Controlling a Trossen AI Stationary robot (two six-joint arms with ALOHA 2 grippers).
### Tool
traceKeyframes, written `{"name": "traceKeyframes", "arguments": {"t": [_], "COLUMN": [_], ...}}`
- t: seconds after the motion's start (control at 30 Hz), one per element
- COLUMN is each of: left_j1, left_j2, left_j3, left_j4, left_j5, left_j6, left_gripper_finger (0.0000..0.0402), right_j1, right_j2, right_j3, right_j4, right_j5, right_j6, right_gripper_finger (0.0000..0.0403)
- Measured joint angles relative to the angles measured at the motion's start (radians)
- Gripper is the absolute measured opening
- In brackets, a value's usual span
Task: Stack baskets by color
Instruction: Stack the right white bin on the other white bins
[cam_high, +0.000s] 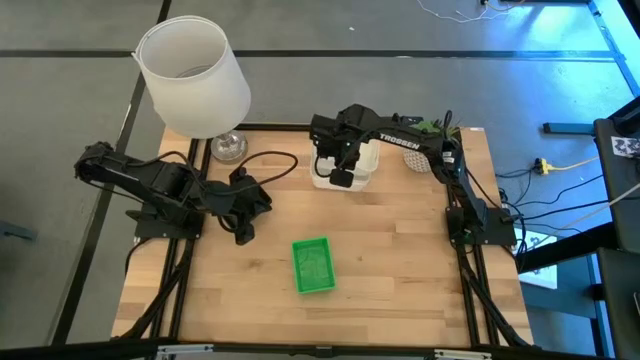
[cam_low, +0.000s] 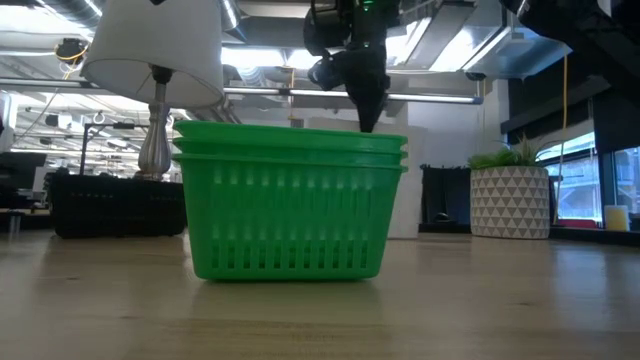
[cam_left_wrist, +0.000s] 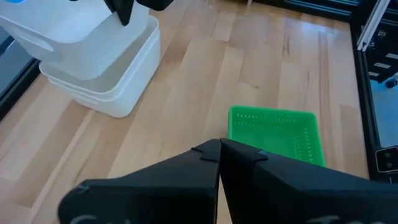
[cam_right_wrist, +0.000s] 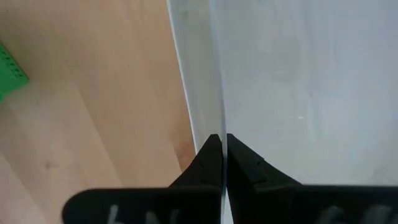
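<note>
Our right pincer (cam_high: 343, 178) sits over the white baskets (cam_high: 350, 165) at the far middle of the table (cam_high: 400, 270). In the right wrist view its fingers are pressed together on a thin white wall (cam_right_wrist: 217, 74), so we judge it is pinching the rim of the top white basket. The left wrist view shows that top basket (cam_left_wrist: 74, 31) tilted in the one below it, not fully seated, with the right arm's fingertip at its edge.

The green stack (cam_high: 313, 265) lies near the table's front centre, well apart from the white one; the low view shows at least three green rims nested. Its long axis runs roughly front to back, slightly turned.

Our left pincer (cam_high: 243, 233) hangs over the table's left part, fingers closed on nothing, pointing towards the green stack (cam_left_wrist: 277, 134), which is the nearer pile for that arm.

What the coming move turns on, as we judge it: the held white basket lies directly under the right pincer and must drop square into its mate, so the right arm need only level and release it. No black baskets can be made out.
</note>
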Motion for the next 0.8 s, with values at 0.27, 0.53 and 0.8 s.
{"name": "traceKeyframes", "arguments": {"t": [0.27, 0.53, 0.8], "left_j1": [0.0, 0.0, 0.0], "left_j2": [0.0, 0.0, 0.0], "left_j3": [0.0, 0.0, 0.0], "left_j4": [0.0, 0.0, -0.001], "left_j5": [0.0, 0.0, 0.0], "left_j6": [0.0, 0.0, 0.001], "left_gripper_finger": [0.0, 0.0, 0.0], "right_j1": [0.008, 0.017, 0.016], "right_j2": [0.001, 0.001, 0.001], "right_j3": [-0.001, -0.002, -0.051], "right_j4": [0.003, -0.003, 0.009], "right_j5": [-0.076, -0.079, -0.118], "right_j6": [0.003, 0.002, -0.044], "right_gripper_finger": [0.0, 0.0, 0.0017]}}
